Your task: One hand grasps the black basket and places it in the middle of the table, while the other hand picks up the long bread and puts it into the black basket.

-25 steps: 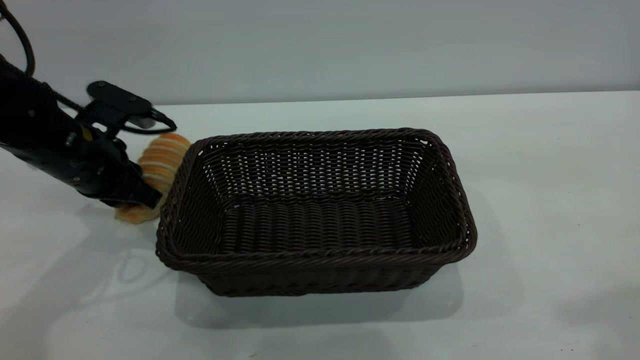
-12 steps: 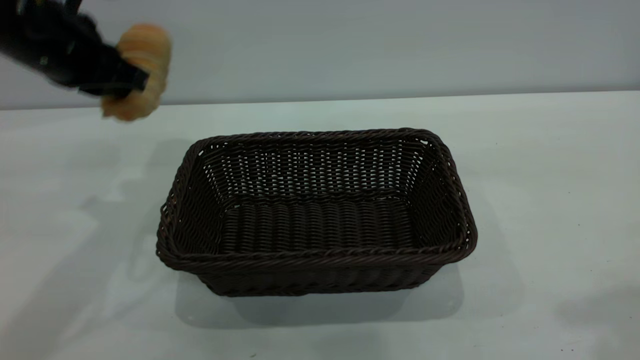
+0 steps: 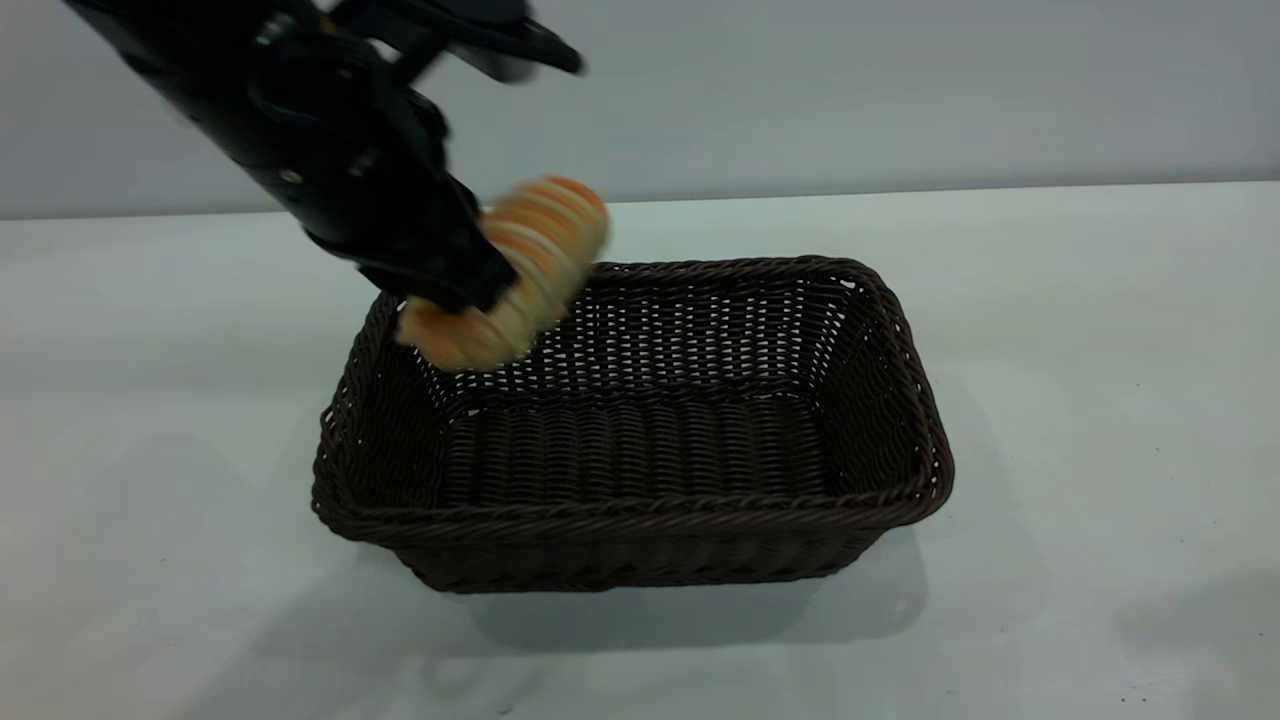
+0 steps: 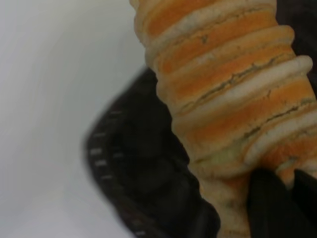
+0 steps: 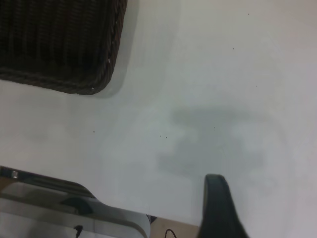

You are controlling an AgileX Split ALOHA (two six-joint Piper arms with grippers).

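Observation:
The black basket (image 3: 640, 510) stands on the table (image 3: 1100, 350) near its middle, with nothing lying in it. My left gripper (image 3: 470, 290) is shut on the long bread (image 3: 520, 265) and holds it tilted in the air over the basket's far left corner. In the left wrist view the ridged long bread (image 4: 228, 84) takes up the right half of the frame, gripped at its near end by the left gripper (image 4: 233, 215), with the dark basket (image 4: 133, 163) blurred below. My right gripper (image 5: 217, 187) hangs over bare table, apart from a basket corner (image 5: 74, 64).
A plain grey wall runs behind the table. In the right wrist view the table's edge and a metal frame (image 5: 74, 208) lie close to the right gripper. Bare tabletop lies to the basket's left, right and front.
The left gripper lifted the bread from the table beside the basket's left side, rose high at the far left, then swung right and down over the basket's far left corner.

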